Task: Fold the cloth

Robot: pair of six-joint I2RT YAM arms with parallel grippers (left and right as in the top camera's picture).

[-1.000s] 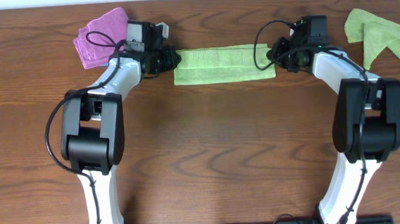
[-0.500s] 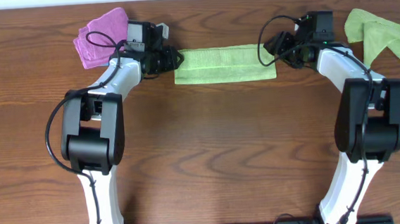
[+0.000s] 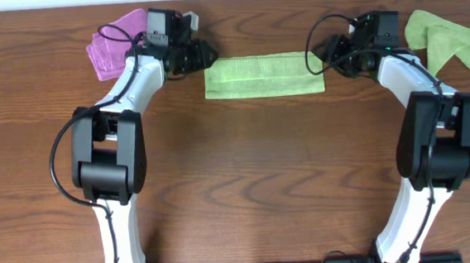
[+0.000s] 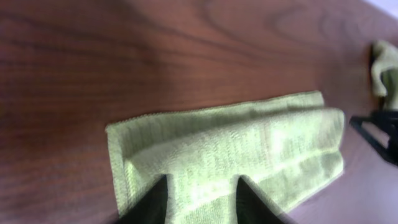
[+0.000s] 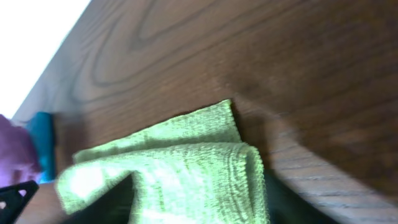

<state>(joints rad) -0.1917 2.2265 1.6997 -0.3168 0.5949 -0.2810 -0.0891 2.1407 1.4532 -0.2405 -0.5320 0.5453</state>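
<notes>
The cloth (image 3: pixel 264 75) lies as a long folded lime-green strip at the far middle of the table, flat on the wood. My left gripper (image 3: pixel 205 54) hovers just off its left end, tilted toward the far edge. In the left wrist view its two dark fingers stand apart over the cloth (image 4: pixel 249 146), gripper (image 4: pixel 202 182) open, nothing pinched. My right gripper (image 3: pixel 323 56) is at the strip's right end. Its jaws are partly open above the folded end of the cloth (image 5: pixel 180 162), gripper (image 5: pixel 199 190) open.
A crumpled purple cloth (image 3: pixel 117 44) lies far left behind the left arm. Another lime-green cloth (image 3: pixel 444 38) lies crumpled at the far right. The table's far edge runs close behind both grippers.
Both grippers were shut on the cloth's ends and have opened, letting go. The left gripper has lifted and swung toward the far edge; the right one has drawn slightly right.
</notes>
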